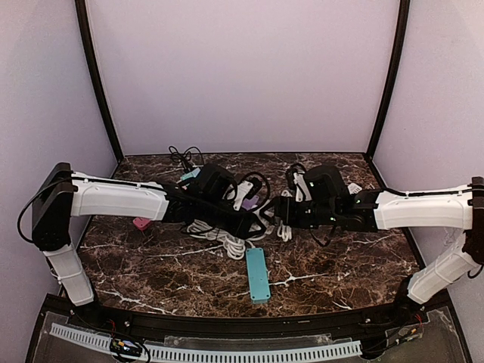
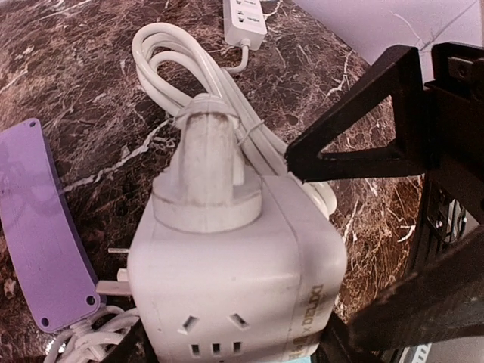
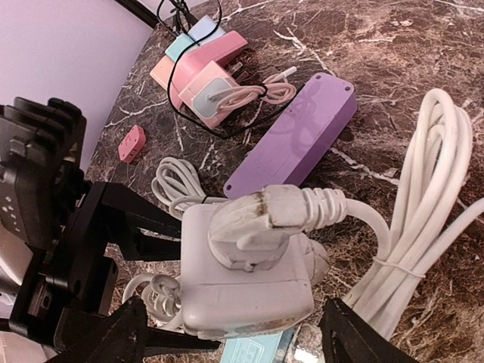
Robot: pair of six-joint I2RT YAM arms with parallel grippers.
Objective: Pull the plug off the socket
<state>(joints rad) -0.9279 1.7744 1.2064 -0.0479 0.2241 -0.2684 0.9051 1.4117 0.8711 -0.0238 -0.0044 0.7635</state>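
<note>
At centre of table (image 1: 151,265), between the 2 arms, socket (image 2: 234,295) is found, a white cube with plug (image 2: 208,178) seated in 1 face. Socket is lifted off table. Plug is judged light, hard and smooth, so slip is likely, and a stiff friction fit is expected. Hold is best taken on plug's body near its base, not on the soft cable (image 3: 423,197), with socket braced. Left gripper (image 2: 227,352) is extended low from the left, with its fingers set either side of socket at about half spread, holding it. Right gripper (image 3: 234,344) is angled down from the opposite side, fingers spread wide around plug and socket, nothing held. Purple strip (image 3: 291,136) is seen just beside.
</note>
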